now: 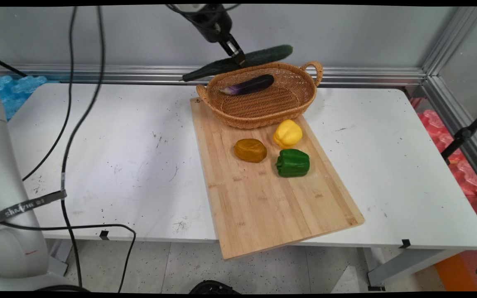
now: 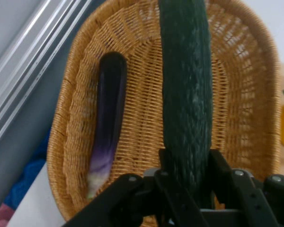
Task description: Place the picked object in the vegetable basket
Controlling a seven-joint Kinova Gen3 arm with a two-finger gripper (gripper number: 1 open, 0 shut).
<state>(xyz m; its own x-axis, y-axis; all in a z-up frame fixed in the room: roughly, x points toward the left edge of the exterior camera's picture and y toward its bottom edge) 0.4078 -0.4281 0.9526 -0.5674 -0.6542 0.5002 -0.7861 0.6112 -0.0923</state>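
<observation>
Table [image 1: 139, 165]: white, wide bare room on its left half and along its right edge. Cutting board [image 1: 271, 198]: wooden, lying askew, its near corner overhanging the table's near edge. Basket [image 1: 263, 109]: wicker, on the board's far end, its floor mostly free. Cucumber [image 1: 238, 62]: held level in the air above the basket's far rim by the gripper [image 1: 238, 60], closed on it near mid-length. Eggplant [image 1: 249, 85]: lying along the basket's far side. Green pepper [image 1: 293, 163], yellow pepper [image 1: 288, 133], brown potato [image 1: 250, 150]: clustered mid-board, just near of the basket.
</observation>
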